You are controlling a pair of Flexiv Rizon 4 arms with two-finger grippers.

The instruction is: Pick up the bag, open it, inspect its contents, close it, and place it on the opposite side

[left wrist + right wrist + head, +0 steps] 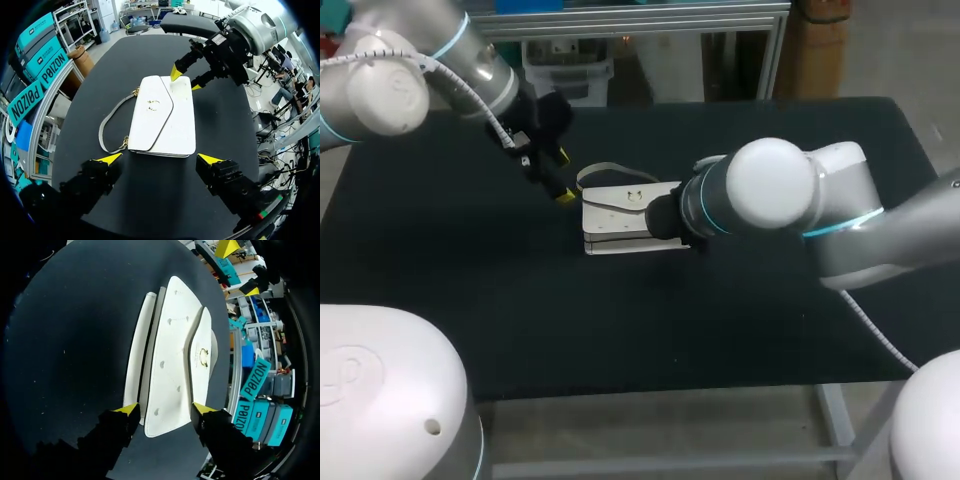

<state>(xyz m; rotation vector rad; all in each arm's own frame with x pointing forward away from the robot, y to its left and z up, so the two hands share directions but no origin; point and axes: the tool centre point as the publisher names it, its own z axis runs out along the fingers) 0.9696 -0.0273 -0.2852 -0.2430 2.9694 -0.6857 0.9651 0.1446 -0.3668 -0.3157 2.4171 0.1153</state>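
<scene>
Since the white bag (620,215) lies flat on the black table (470,300), near its middle, with nothing lifting it, I judge that the task is at its very first step. The bag's flap (150,110) is folded down over the body and the small gold emblem (152,104) sits in the middle of the flap, so the bag is closed and unopened. Its grey strap (102,132) trails off one long side of the bag in a loose loop on the cloth.

At one short end of the bag is the right gripper (166,409). Its fingers are spread, one yellow tip over the bag's face by the flap's edge and the other just off the side away from the strap, with only part of the bag's end between them. Their gap looks narrower than the bag, but I see no squeeze on it, so I take this gripper as unclosed and holding nothing.

Off the other short end is the left gripper (160,160). Its fingers are spread wide, wider than the bag, with bare table between them. It holds nothing and stands just short of the bag's edge. From above, it hangs by the strap-side corner of the bag.

Nothing of the task shows as done. Everything is left to do: grasping and raising the bag, lifting the flap, looking inside, closing the flap and setting the bag down on the opposite side.
</scene>
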